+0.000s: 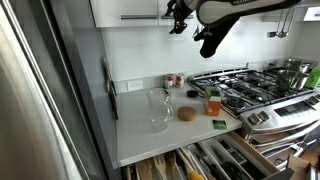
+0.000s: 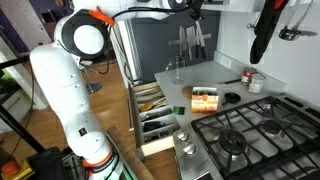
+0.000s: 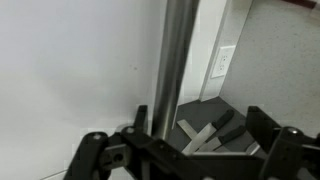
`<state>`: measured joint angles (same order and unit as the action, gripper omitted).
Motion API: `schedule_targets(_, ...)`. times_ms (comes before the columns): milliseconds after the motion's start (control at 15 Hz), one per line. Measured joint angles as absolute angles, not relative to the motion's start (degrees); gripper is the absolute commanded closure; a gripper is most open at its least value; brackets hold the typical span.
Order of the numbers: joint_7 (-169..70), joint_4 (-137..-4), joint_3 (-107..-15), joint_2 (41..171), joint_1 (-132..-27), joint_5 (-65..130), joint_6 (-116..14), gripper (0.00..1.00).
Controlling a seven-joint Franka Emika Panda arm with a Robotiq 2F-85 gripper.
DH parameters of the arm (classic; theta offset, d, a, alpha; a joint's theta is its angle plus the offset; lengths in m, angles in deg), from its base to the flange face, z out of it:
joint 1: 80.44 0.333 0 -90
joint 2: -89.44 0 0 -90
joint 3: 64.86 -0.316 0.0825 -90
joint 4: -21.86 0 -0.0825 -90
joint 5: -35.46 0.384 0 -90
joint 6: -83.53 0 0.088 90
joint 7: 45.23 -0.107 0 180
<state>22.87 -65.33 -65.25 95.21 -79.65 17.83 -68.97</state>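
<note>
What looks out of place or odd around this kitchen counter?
A drawer under the white counter stands pulled wide open, with utensils showing, and juts out past the counter's edge. On top, the glass pitcher and the orange box stand upright, and nothing looks spilled.

Kitchen interior. A white countertop [image 1: 150, 130] runs between a stainless refrigerator [image 1: 40, 90] and a gas stove [image 1: 255, 85] with black grates. The white wall [image 1: 140, 55] behind the counter carries a power outlet [image 1: 135, 85]. A white upper cabinet [image 1: 125, 10] hangs above. A drawer below the counter stands pulled out. In an exterior view, the wood floor [image 2: 22, 125] is brown. Lighting is even and bright.
</note>
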Motion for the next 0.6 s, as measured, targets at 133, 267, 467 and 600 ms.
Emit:
schedule_targets(133,23.91,-64.57,-65.32,95.24,-79.65,17.78,-66.2,0.0)
schedule_targets(267,25.56,-63.43,-65.49,95.27,-79.65,17.84,-63.55,0.0)
schedule_targets(467,30.74,-61.55,-65.82,95.16,-79.72,20.03,-58.79,0.0)
schedule_targets(600,35.26,-60.23,-65.9,94.81,-79.77,22.48,-54.75,0.0)
